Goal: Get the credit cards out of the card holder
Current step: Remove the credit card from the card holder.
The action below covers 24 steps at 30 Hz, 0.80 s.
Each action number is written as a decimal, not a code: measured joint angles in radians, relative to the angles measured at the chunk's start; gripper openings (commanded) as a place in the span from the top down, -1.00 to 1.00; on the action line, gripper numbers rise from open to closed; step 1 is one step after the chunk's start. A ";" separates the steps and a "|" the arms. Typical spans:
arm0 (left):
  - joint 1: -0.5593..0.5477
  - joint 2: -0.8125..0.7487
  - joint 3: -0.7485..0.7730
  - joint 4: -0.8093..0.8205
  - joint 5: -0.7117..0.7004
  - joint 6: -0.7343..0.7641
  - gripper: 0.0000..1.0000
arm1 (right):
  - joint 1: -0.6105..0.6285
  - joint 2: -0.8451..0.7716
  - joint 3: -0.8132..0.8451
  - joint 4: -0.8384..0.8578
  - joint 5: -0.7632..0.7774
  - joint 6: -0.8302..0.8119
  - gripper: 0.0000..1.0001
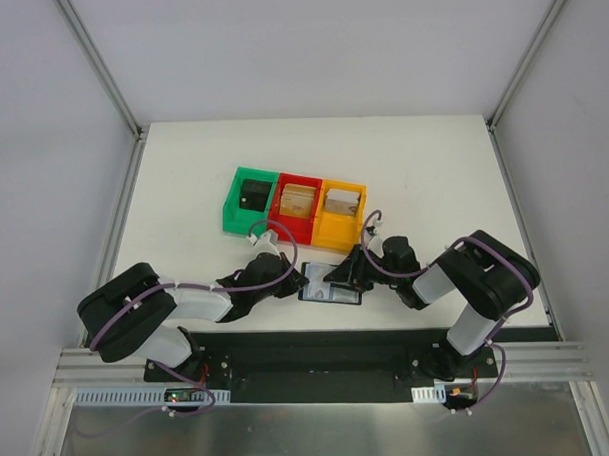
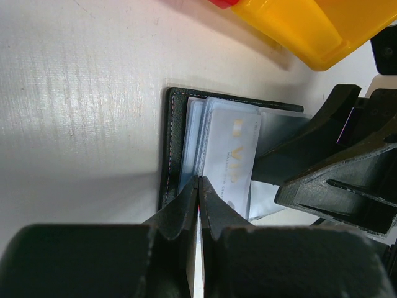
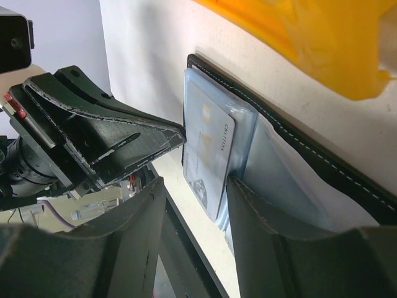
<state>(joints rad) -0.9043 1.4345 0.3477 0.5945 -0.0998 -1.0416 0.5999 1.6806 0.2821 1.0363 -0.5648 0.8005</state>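
The card holder (image 1: 332, 288) lies open on the white table between my two grippers, a black bifold (image 2: 173, 124) with stitched edges (image 3: 310, 152). Pale blue-white credit cards (image 2: 232, 149) lie inside its clear sleeves. My left gripper (image 2: 200, 180) is shut, with its tips resting on the holder's near-left part (image 1: 296, 278). My right gripper (image 3: 195, 198) is open; a card's end lies in the gap and one finger (image 3: 254, 211) rests on the sleeve. In the top view the right gripper (image 1: 351, 271) sits at the holder's right side.
A row of bins stands just behind the holder: green (image 1: 231, 206) with a black block, red (image 1: 290, 229), and yellow (image 1: 337, 237), the closest (image 2: 310, 31). The black mounting rail (image 1: 309, 348) runs along the table's near edge.
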 measured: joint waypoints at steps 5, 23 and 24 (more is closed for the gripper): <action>0.000 -0.002 -0.001 0.000 0.004 0.000 1.00 | 0.000 0.000 0.000 0.000 0.000 0.000 0.07; -0.006 0.025 0.024 -0.003 -0.013 0.007 1.00 | -0.006 0.013 0.002 -0.013 0.008 0.000 0.60; -0.006 0.025 0.024 -0.003 -0.013 0.007 1.00 | -0.007 0.013 0.002 -0.016 0.010 0.000 0.63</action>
<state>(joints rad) -0.9104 1.4597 0.3714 0.5915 -0.1131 -1.0344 0.5930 1.6936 0.2840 1.0206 -0.5552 0.8009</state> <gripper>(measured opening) 0.002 0.231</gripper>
